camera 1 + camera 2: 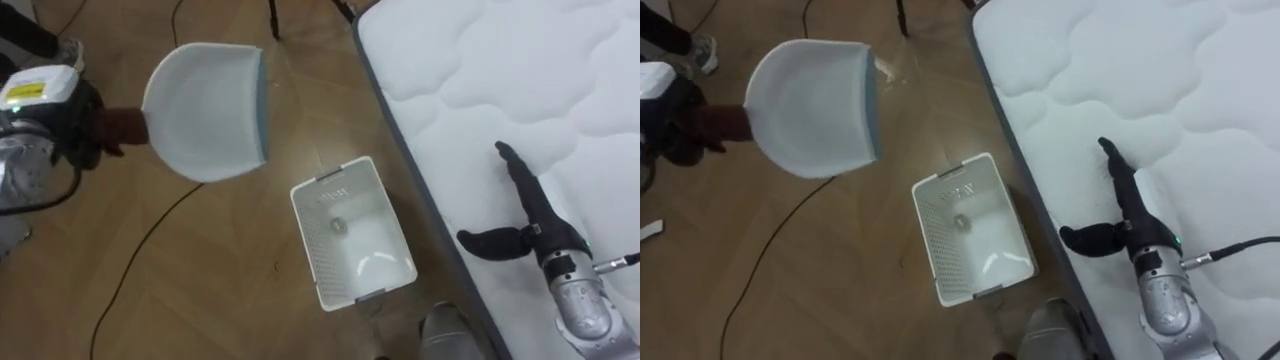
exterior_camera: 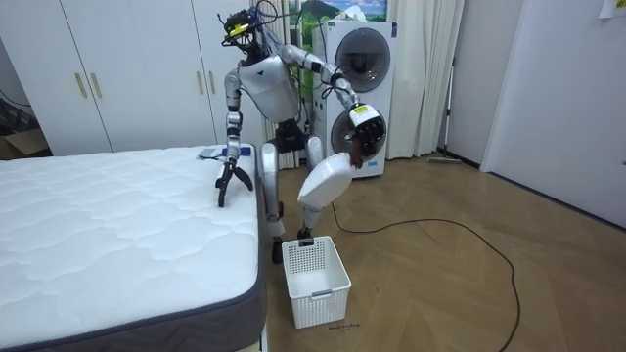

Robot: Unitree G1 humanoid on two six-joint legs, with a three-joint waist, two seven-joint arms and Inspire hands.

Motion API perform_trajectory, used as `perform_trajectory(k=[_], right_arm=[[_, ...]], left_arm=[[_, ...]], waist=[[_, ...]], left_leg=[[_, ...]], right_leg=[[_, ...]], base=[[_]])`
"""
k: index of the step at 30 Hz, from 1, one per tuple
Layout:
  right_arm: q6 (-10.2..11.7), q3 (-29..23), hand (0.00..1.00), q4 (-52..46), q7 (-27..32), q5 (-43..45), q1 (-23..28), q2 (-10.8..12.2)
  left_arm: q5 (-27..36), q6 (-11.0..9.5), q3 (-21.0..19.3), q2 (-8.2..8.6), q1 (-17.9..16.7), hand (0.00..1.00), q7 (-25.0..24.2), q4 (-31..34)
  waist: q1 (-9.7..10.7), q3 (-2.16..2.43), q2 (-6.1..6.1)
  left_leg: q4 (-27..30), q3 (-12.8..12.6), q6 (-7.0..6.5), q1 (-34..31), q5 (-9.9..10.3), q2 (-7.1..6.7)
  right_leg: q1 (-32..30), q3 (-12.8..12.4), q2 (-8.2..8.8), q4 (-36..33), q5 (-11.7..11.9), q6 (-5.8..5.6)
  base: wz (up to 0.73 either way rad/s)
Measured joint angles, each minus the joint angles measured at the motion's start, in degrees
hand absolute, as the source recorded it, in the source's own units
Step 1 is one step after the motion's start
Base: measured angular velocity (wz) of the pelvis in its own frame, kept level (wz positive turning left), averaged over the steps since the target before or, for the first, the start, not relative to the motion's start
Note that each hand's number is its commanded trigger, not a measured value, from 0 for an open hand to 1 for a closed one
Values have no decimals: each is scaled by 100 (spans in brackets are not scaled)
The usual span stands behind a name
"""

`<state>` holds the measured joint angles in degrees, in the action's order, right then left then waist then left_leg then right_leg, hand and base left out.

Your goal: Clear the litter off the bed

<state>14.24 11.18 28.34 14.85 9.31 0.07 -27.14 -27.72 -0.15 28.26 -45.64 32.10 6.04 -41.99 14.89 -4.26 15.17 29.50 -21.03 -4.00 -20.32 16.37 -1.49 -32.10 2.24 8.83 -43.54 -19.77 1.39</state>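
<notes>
- Position: the robot stands on the wooden floor [image 1: 230,270] beside the long edge of the bed. In the room view, stacked washing machines [image 2: 362,78] are behind it.
- Left hand [image 1: 95,128]: at 9 o'clock in the eye view, fingers curled round the handle of a white dustpan [image 1: 205,110]. The dustpan is held in the air at 10 o'clock. In the room view it hangs mouth-down over the floor beside the basket.
- White plastic basket [image 1: 310,245]: on the floor at 6 o'clock, just beside the bed's edge. One small pale scrap [image 1: 338,226] lies on its bottom; what it is cannot be told.
- Right hand [image 1: 535,215]: at 4 o'clock, fingers straight and thumb spread, resting on the mattress [image 1: 520,80] and holding nothing.
- Mattress: quilted, white, bare of bedding, running from 1 to 5 o'clock. No crumbs or litter are visible on the part shown.
- Exception: in the room view a small bluish thing [image 2: 209,154] lies on the mattress near the right hand, too small to identify.
- Assessment: the task appears well advanced, at the emptying step. The sweepings seem to be in the basket.
- Outstanding, in my judgement: confirm the dustpan is empty, deal with the bluish thing, and check the far side of the mattress.
</notes>
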Motion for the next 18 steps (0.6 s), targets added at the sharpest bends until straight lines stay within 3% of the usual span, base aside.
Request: perform_trajectory(k=[4,5,7,8,10,12,15,18], right_arm=[[-56,-10,0,47,2,-30,251,2],[-138,-10,0,47,16,-60,291,2],[-226,-11,0,34,81,-107,290,-2],[-250,-16,0,15,102,-130,295,-4],[-295,-25,0,15,155,-178,290,-2],[-351,-46,0,15,279,-213,300,15],[-412,-160,0,-3,422,-291,348,38],[-435,-188,0,-92,502,-376,462,51]], left_arm=[[-64,-218,-74,0,-473,100,0,504],[-63,-248,-125,-3,-588,100,1,607],[-77,-275,-235,-4,-697,100,3,743],[-119,-294,-466,-2,-872,100,9,943],[-116,-336,-739,-1,-1069,100,25,1242],[-85,-372,-976,3,-1294,100,56,1645],[268,-360,-1009,0,-1461,100,55,2223],[667,-400,-1031,6,-1656,100,53,2673]], waist=[[-261,110,-160],[-378,153,-190],[-603,181,-210],[-729,223,-280],[-786,248,-318],[-831,287,-370],[-786,315,-404],[-774,363,-538]], left_leg=[[3,349,5,210,3,87],[4,455,21,270,12,131],[-10,586,54,366,31,181],[-30,642,59,419,34,176],[-69,722,63,510,37,183],[-126,730,165,680,97,243],[-211,714,179,896,106,337],[-431,663,187,1229,116,273]], right_leg=[[346,-76,-246,378,132,28],[437,-169,-366,519,216,32],[548,-317,-522,710,338,37],[557,-430,-593,748,385,35],[639,-554,-665,804,468,14],[823,-609,-755,980,520,2],[1145,-579,-848,1307,687,-21],[1313,-689,-921,1392,715,-60]], base=[[-38],[-61],[-72],[-64],[-44],[-26],[-9],[-28]])
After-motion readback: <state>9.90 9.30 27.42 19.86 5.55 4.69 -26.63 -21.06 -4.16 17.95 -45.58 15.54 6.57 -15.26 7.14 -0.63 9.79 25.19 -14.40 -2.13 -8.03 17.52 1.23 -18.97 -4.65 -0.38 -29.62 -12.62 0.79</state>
